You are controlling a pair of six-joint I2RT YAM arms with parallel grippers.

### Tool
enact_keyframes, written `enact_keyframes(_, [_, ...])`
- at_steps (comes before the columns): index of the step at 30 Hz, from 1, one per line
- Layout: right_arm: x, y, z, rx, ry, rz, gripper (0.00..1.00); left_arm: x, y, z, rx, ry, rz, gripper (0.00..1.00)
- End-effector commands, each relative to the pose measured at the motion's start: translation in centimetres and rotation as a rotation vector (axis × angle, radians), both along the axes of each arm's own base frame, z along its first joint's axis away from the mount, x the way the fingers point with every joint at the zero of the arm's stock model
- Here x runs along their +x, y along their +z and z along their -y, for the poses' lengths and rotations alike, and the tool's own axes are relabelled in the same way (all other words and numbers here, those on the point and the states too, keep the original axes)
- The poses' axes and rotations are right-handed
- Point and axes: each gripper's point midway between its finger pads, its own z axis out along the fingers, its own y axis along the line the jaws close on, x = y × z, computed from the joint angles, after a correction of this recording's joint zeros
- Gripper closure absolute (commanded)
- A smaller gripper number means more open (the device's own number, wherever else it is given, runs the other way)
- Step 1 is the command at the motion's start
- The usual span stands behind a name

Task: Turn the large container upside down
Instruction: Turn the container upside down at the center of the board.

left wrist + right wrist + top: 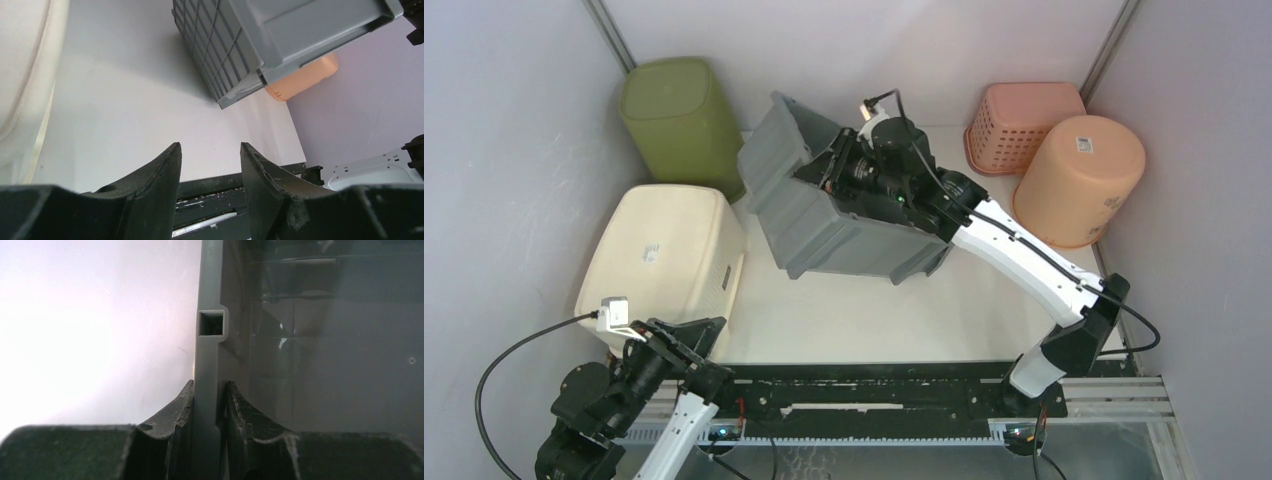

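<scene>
R hand pinched tight on the bin rim. Bin's tipped up over mid-desk, long axis slanting back-left to front-right. L hand half open, empty (well off, near-left), so R's closer.

Grey crate seen tipped up on edge on white table, open side turned toward right arm. Right gripper set at crate's rim, fingertips on either side. Olive bin stood bottom-up, behind-left of crate. Cream tub laid bottom-up just left of crate. Pink basket and orange bucket placed bottom-up, right of crate. Left gripper held near-left of crate, well apart.
</scene>
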Motion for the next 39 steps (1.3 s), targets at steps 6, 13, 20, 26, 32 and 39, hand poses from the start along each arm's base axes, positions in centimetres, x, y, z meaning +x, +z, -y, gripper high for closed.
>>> enact_keyframes(6, [-0.5,16.1,2.9,0.620,0.006,0.091,1.00,0.3,2.0,0.2,-0.014,0.000,0.039,0.48])
enact_keyframes(13, [0.8,17.6,3.8,0.774,0.029,0.030,1.00,0.4,2.1,0.2,-0.016,0.000,0.037,0.48])
enact_keyframes(20, [1.9,17.1,6.0,0.834,-0.025,0.016,1.00,0.7,2.0,0.4,-0.013,-0.005,0.030,0.48])
enact_keyframes(26, [2.6,13.7,7.9,0.808,-0.089,-0.007,1.00,1.3,1.8,0.9,-0.014,-0.017,0.019,0.48])
enact_keyframes(32, [2.3,10.9,9.6,0.766,-0.124,-0.012,1.00,1.8,1.4,1.3,-0.019,-0.022,0.008,0.48])
enact_keyframes(39, [1.5,9.1,10.7,0.660,-0.094,0.021,0.89,2.2,1.0,1.6,-0.019,-0.026,-0.004,0.48])
